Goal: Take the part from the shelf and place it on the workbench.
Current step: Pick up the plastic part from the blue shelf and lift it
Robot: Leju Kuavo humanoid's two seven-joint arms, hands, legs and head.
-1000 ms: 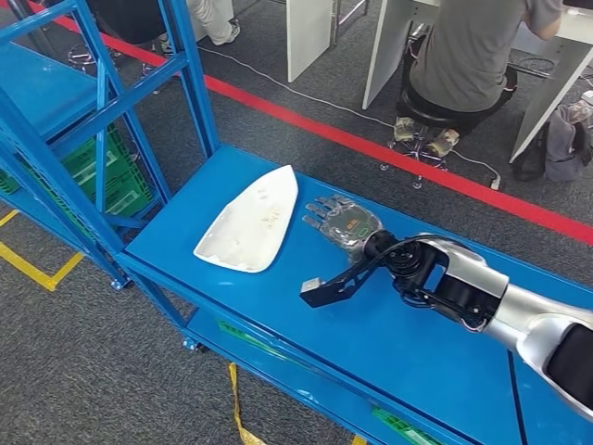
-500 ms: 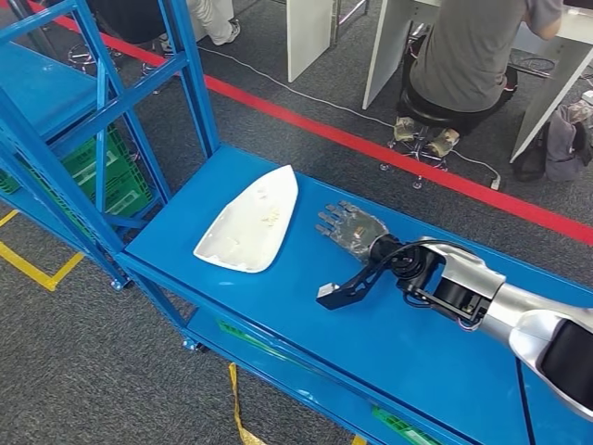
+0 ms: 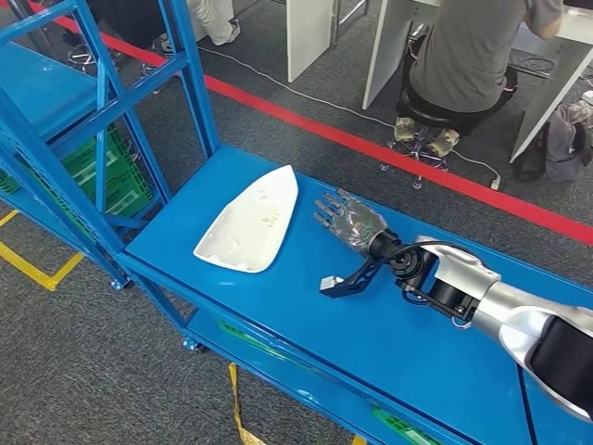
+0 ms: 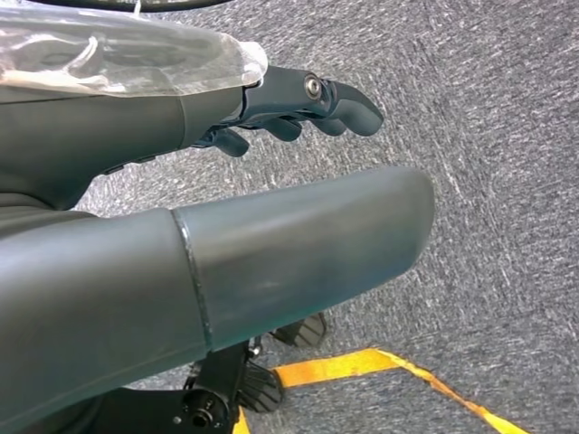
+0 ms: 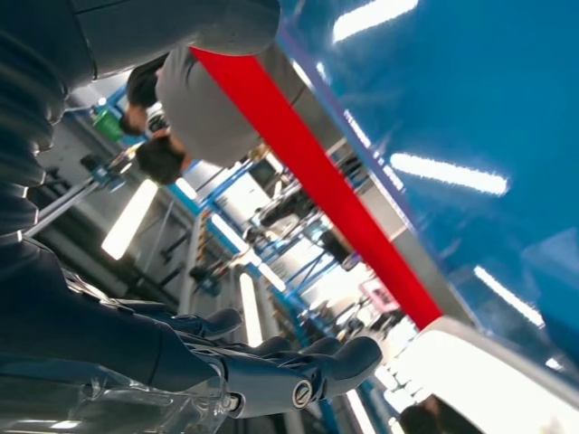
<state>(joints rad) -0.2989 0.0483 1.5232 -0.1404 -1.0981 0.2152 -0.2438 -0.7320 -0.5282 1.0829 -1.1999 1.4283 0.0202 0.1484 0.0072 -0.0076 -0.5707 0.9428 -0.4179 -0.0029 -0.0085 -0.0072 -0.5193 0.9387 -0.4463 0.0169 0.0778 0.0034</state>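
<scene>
Above the blue workbench (image 3: 392, 352), the right hand (image 3: 347, 222) is hovering with its fingers (image 3: 327, 211) spread and nothing between them; it is lying just beside the white part (image 3: 248, 222), on that part's side nearest the robot's silver arm (image 3: 489, 306), and is not touching it. From the right wrist, the same hand (image 5: 204, 353) is showing outstretched dark fingers (image 5: 327, 362) over the glossy blue surface, with the part's pale edge (image 5: 491, 380) close by. The part is lying flat on the workbench, its pointed end facing the red floor line (image 3: 420, 162). Beyond the part from the hand, the blue shelf frame (image 3: 105, 102) is standing, with green crates (image 3: 115, 176) under it. Past the red line from the part, a person (image 3: 469, 56) is sitting at a white desk (image 3: 392, 37). Well away from the part, the left hand (image 4: 204, 208) is hanging over grey carpet (image 4: 491, 136), fingers (image 4: 321, 95) loosely extended and holding nothing, near a yellow floor stripe (image 4: 383, 366).
</scene>
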